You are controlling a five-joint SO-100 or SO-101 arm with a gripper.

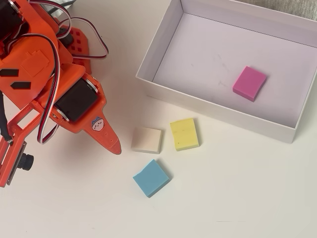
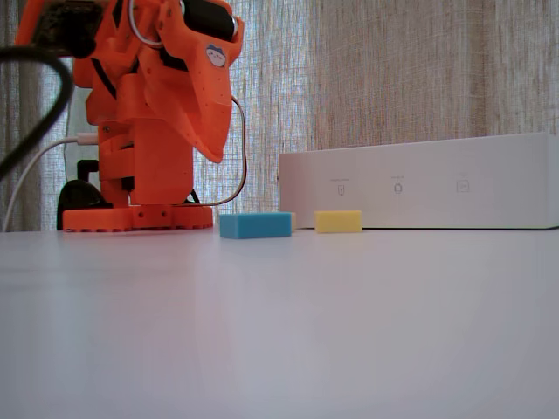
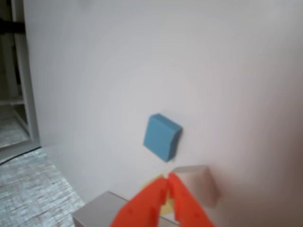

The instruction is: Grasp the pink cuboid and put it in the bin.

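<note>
The pink cuboid [image 1: 249, 83] lies flat on the floor of the white bin [image 1: 163, 39], toward its right side in the overhead view. The fixed view shows only the bin's outer wall [image 2: 419, 181]; the cuboid is hidden there. My orange gripper [image 1: 115, 145] is shut and empty, raised above the table left of the bin and left of the loose blocks. In the wrist view its fingertips [image 3: 168, 182] meet, and a corner of the bin [image 3: 97, 210] shows at the bottom edge.
Three loose blocks lie on the table in front of the bin: a cream one [image 1: 146, 140], a yellow one [image 1: 184, 134] and a blue one [image 1: 151, 177]. The arm's orange base [image 2: 137, 216] stands at the left. A table edge [image 3: 35, 146] shows in the wrist view.
</note>
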